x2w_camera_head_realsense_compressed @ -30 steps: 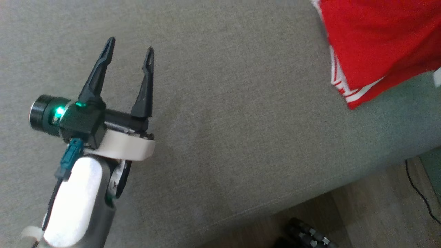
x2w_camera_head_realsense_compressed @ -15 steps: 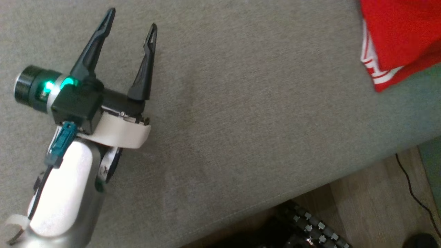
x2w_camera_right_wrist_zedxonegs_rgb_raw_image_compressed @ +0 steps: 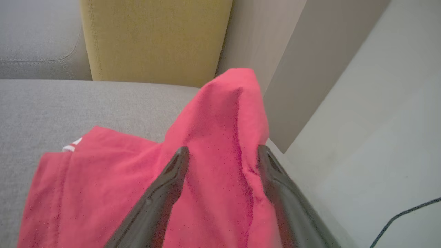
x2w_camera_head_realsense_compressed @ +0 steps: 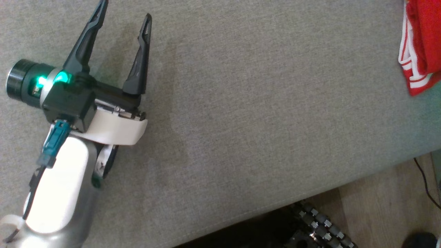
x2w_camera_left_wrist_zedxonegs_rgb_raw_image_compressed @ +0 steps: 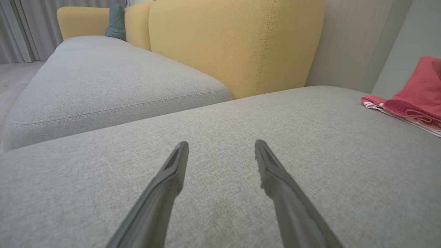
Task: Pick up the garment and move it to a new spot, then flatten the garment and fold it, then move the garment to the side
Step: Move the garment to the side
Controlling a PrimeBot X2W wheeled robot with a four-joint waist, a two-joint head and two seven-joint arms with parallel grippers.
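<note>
r wrist: r gripper straddles garment

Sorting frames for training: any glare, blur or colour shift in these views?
Head view: the left forearm is blown out white; a green light glows behind the left hand. Left wrist view: the fingers soften near the bottom edge. Right wrist view: the garment looks pinker than in the head view.

Red garment with white stripes along its edge, showing between the right gripper's dark fingers. Plain grey sofa seat under the left gripper, black with a green light glowing at its base, white forearm behind. Mustard-yellow backrest beyond its tips.
</note>
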